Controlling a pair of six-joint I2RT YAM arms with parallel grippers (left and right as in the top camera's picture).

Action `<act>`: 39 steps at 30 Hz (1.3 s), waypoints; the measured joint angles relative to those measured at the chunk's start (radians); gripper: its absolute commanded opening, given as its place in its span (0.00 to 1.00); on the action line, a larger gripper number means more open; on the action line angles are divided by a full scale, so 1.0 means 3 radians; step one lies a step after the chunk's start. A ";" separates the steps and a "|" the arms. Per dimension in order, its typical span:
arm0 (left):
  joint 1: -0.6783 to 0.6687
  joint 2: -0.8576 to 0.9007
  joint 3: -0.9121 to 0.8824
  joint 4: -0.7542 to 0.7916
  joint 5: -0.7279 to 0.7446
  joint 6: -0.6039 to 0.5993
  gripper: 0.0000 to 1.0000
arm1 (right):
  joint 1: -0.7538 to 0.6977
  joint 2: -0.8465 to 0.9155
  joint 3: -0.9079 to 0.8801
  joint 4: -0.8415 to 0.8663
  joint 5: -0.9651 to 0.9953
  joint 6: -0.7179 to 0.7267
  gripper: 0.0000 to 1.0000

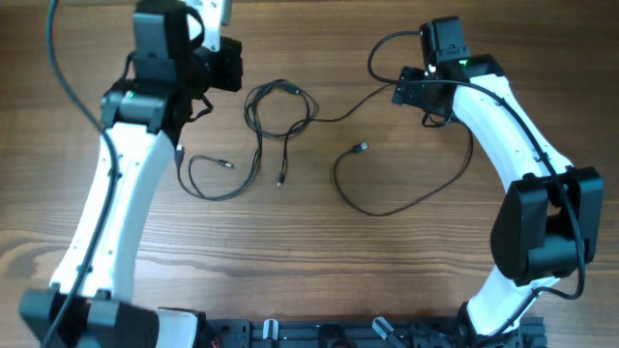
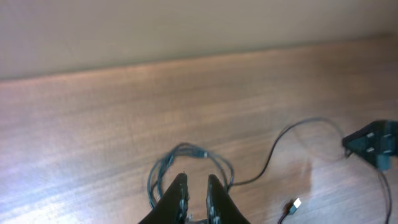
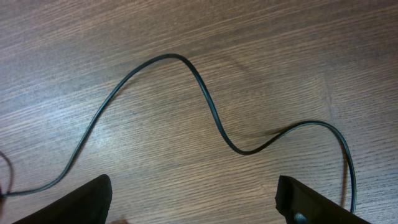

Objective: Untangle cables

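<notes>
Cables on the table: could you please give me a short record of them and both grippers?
surface: wooden table
cables: black cords, coiled loosely at centre, ends trailing left and right
left gripper: fingers close together, slim gap, high above the table; grip unclear
right gripper: open, empty, above a loose cord

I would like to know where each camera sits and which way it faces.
Overhead: above the brown wooden table, facing straight down on the thin black cables; white arms, left claw, right claw show.
Left wrist: on the left arm, facing low across the table at the coil; left claw shows below.
Right wrist: on the right arm, facing down at one cable run; right claw at bottom corners.
Shared: overhead and left wrist both show coil and right claw.
</notes>
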 measured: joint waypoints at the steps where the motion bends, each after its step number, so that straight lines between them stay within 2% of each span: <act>1: 0.0000 0.0052 0.0000 0.0000 0.0001 0.0000 0.14 | 0.0000 0.0000 0.0000 0.0003 0.0009 0.0011 0.89; 3: 0.0000 0.0090 0.0000 -0.0003 0.0009 0.0000 0.17 | -0.0003 0.0000 0.0000 0.0037 0.0052 0.0048 0.89; 9: 0.0003 0.0090 0.0001 -0.0177 -0.0027 0.0000 0.17 | -0.0071 0.0055 0.0000 0.0144 0.0114 0.0095 0.93; 17: 0.0006 0.0090 0.0001 -0.0365 -0.0028 0.0000 0.16 | -0.0097 0.0524 -0.0001 0.0464 0.0104 0.0137 0.98; 26: 0.0006 0.0090 0.0001 -0.0439 -0.0027 0.0000 0.16 | -0.0080 0.0668 -0.0004 0.0853 -0.0493 0.0210 0.99; 39: 0.0006 0.0090 0.0001 -0.0483 0.0031 0.0000 0.15 | 0.0422 0.0762 -0.0004 0.1045 -0.0679 0.0434 0.99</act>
